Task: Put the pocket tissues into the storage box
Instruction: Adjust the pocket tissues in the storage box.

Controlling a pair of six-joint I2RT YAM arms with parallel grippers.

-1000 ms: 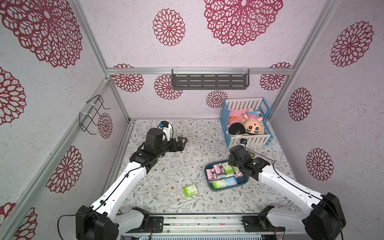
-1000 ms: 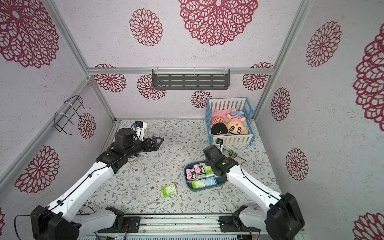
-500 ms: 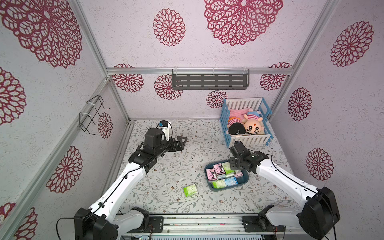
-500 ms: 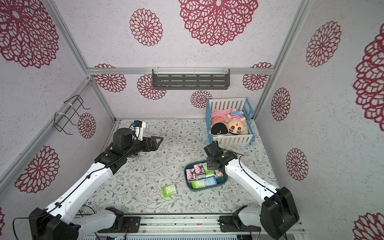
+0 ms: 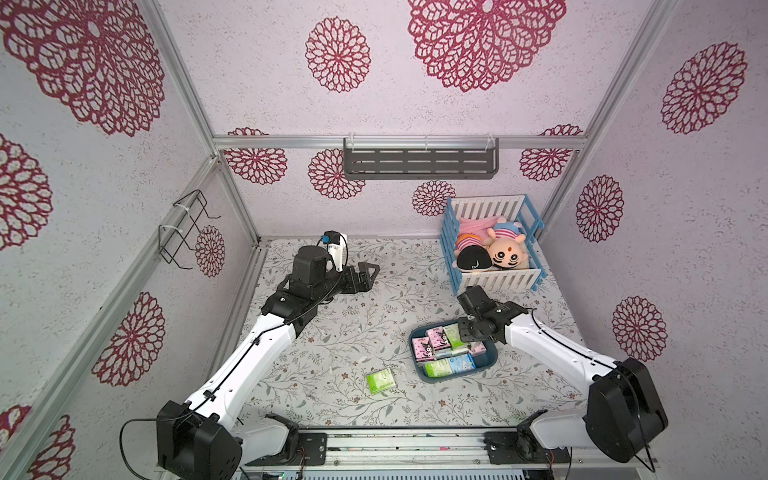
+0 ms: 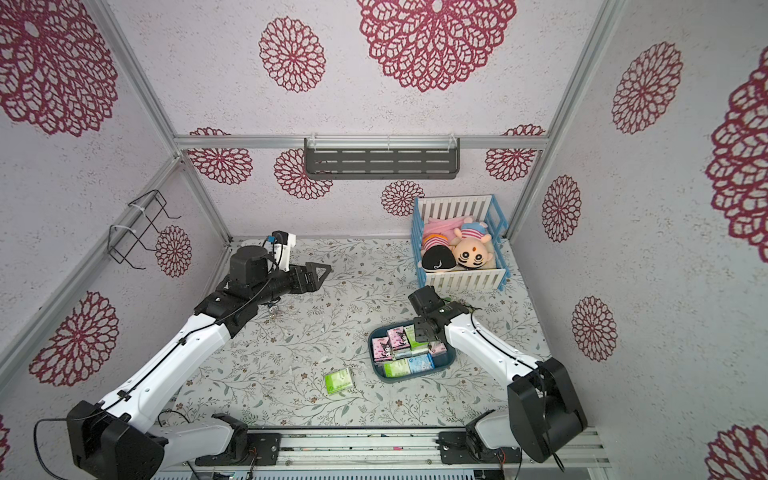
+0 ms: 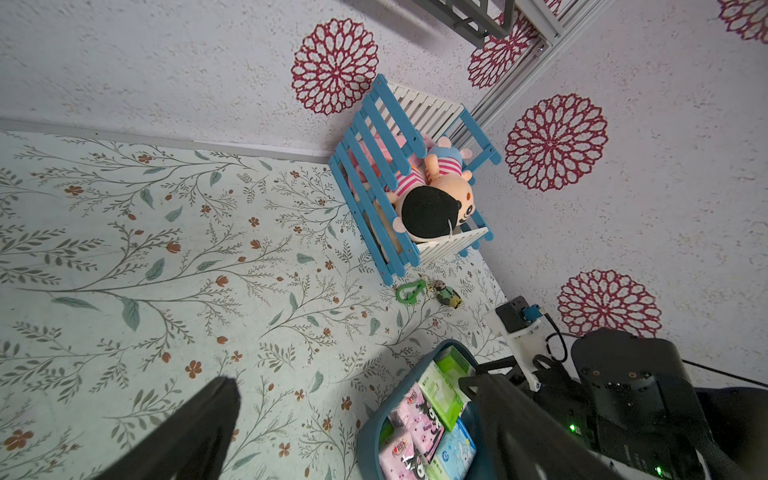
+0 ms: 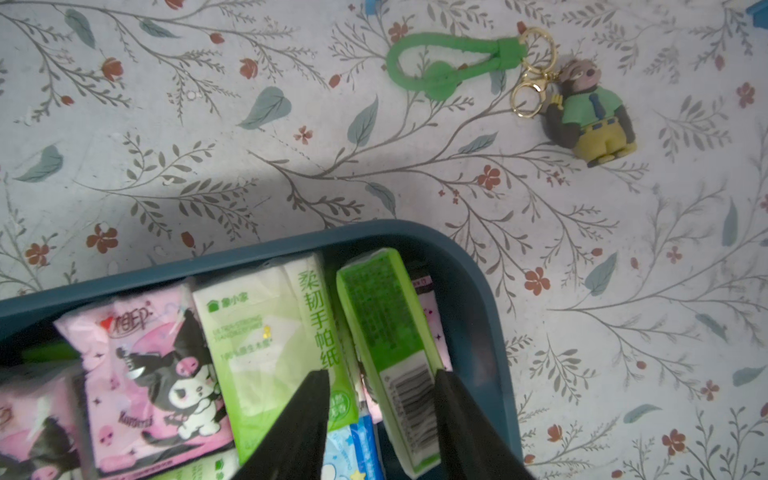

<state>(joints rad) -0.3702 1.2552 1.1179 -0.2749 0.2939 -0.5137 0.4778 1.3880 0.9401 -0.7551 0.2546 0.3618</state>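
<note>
Right pincer (image 8: 380,376) partly open over far right corner of storage box (image 5: 487,360), straddling upright green pack (image 8: 386,328), one finger touching it, grip not confirmed, other pocket tissues (image 5: 440,351) flat inside, loose green pack (image 5: 380,381) on tabletop (image 5: 353,332) left of box, left pincer (image 5: 371,276) wide open, empty, far left.

the floral table (image 5: 353,332) bears the storage box (image 5: 487,360), one green tissue pack (image 5: 381,380), a crib (image 5: 496,279) and a keychain (image 8: 590,118).

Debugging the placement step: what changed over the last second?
The right arm's elbow swung inward; the right end effector moved down above the storage box, a green pack standing on edge between its fingers, grip unclear. Left end effector rose slightly; loose green pack and crib stayed put.
</note>
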